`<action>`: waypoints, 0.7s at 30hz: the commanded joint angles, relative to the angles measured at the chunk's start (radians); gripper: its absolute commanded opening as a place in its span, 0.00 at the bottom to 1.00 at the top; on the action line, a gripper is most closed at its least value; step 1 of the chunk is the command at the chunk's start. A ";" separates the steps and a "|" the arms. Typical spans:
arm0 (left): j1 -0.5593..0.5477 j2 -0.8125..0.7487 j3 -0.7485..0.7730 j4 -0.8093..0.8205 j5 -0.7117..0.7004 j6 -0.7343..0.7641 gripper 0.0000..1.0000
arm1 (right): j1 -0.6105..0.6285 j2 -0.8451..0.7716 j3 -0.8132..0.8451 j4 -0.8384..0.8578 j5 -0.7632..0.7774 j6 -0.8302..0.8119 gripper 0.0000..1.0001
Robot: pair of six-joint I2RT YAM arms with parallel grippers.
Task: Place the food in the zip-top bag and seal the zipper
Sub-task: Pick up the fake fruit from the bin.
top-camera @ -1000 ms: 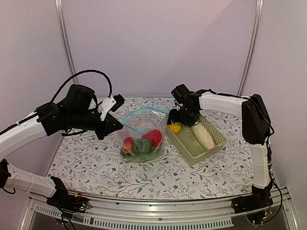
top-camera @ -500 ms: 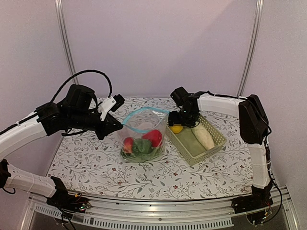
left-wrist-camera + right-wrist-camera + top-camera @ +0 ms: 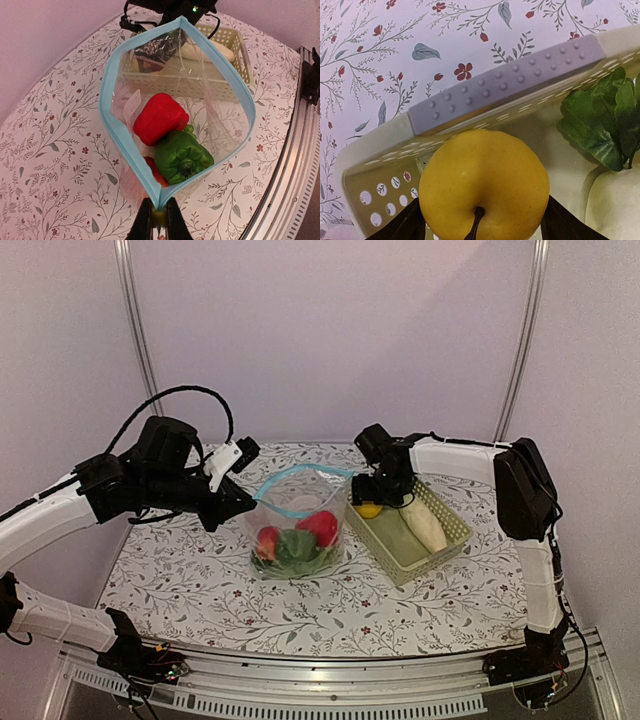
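Two dark fingers (image 3: 412,226) of the right gripper (image 3: 485,223) are flanking the yellow apple (image 3: 485,180), spread wide at its sides. Whether they are pressing it yet, I cannot tell. The apple is sitting directly between them, in a corner of the basket (image 3: 370,165), with the radish (image 3: 425,525) beside the gripper.

A good grasp likely means squeezing across the apple's widest part, then lifting straight up past the basket wall before heading for the bag.

The right arm (image 3: 470,455) is reaching across with its wrist angling down into the basket. The left gripper (image 3: 159,217) is pinching a corner of the blue rim between its fingers, holding the zip-top bag (image 3: 220,125) open just ahead of itself.
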 commanded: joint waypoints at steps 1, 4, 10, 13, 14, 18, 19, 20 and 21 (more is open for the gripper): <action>0.011 -0.002 0.000 0.017 0.006 0.002 0.00 | -0.002 0.020 0.009 0.006 0.000 0.000 0.74; 0.011 -0.002 0.000 0.017 0.006 0.002 0.00 | -0.002 0.014 0.008 0.006 0.002 0.000 0.72; 0.011 -0.002 -0.001 0.017 0.006 0.002 0.00 | -0.002 -0.037 -0.019 0.009 0.020 -0.004 0.70; 0.011 -0.003 -0.001 0.017 0.006 0.003 0.00 | -0.002 -0.104 -0.051 0.010 0.038 -0.012 0.69; 0.011 -0.004 -0.001 0.017 0.006 0.003 0.00 | -0.002 -0.132 -0.063 0.010 0.042 -0.016 0.69; 0.011 -0.004 0.000 0.019 0.009 0.002 0.00 | -0.002 -0.260 -0.127 0.009 0.055 -0.040 0.69; 0.011 -0.005 0.000 0.018 0.010 0.001 0.00 | -0.001 -0.306 -0.143 0.007 0.055 -0.045 0.69; 0.012 -0.004 0.000 0.018 0.011 0.000 0.00 | -0.002 -0.334 -0.159 0.002 0.053 -0.054 0.69; 0.012 -0.004 0.000 0.018 0.013 -0.001 0.00 | -0.002 -0.369 -0.171 -0.003 0.050 -0.060 0.68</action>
